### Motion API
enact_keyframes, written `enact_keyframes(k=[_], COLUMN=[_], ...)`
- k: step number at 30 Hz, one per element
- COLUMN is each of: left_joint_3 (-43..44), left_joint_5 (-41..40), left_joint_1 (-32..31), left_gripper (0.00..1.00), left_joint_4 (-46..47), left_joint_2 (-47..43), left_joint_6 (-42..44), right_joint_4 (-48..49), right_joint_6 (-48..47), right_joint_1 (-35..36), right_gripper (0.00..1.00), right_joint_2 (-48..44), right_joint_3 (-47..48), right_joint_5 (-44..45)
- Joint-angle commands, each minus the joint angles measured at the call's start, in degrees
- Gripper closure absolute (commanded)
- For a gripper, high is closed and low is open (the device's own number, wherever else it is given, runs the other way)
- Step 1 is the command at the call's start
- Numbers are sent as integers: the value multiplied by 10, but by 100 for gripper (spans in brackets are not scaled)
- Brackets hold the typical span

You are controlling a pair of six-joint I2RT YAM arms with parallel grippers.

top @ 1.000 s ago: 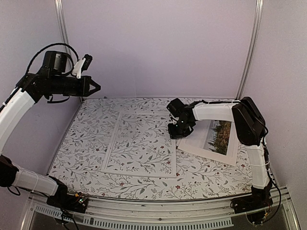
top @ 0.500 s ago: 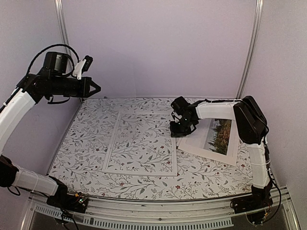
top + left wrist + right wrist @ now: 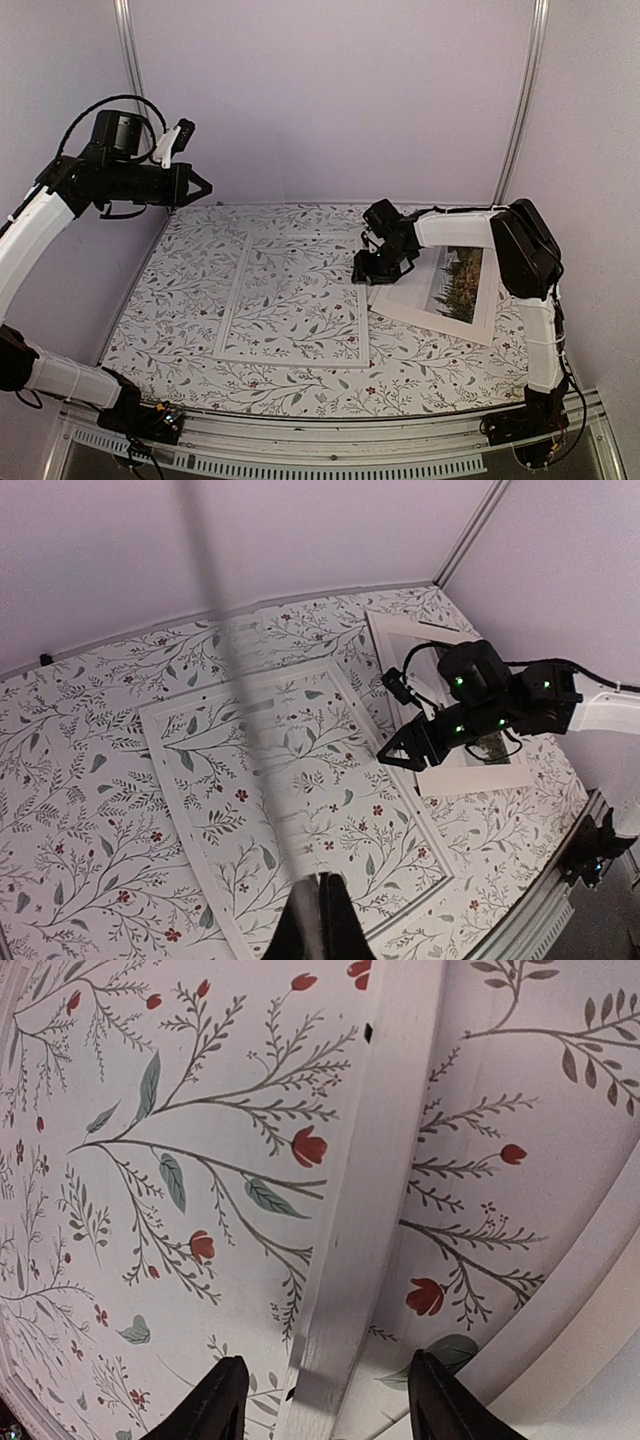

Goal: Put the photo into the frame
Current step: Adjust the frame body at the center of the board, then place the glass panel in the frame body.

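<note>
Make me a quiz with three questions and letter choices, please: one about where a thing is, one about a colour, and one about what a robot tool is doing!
1. Where does the photo lie?
A. flat, right of the frame
B. inside the frame
C. held up in the air

2. What colour is the frame?
A. black
B. white
C. brown

3. How is the right tool?
A. shut on the photo
B. raised high
C. open, down at the frame's right edge

Answers:
1 A, the top view shows it lying beside the frame.
2 B, its thin border is white.
3 C, its wrist view shows it spread with the frame's border in between.
</note>
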Motion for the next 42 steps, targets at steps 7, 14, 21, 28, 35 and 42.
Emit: enact_keyframes(k=[7,14,21,28,35,42], left_joint_3=[8,-50,-116,-234,-290,-285], left_joint_5=[138,264,285,311,344,336], left_joint_1=[-5,-36,-60,-23,18,45], left_gripper=[100,100,100,100,100,97], left_joint_4=[67,190,280,307,304,260], left_joint_2=[-31,-43,-37,47,144,203], left_joint_6=[-82,-196,-239,-249,-206,-144], right_joint_4=[9,-2,-20,-22,-4,6], right_joint_6=[1,-32,-59,-67,-63,-63], right_joint_1=[-33,-120,-179,-192,-191,-192], right_gripper=[39,38,38,38,39,39], right_joint_2=[-80,-147,-210,-230,-219,-215], right_joint_3=[-25,-58,-80,-103,-123,-134], right_joint_5=[-7,11,41,41,17,12])
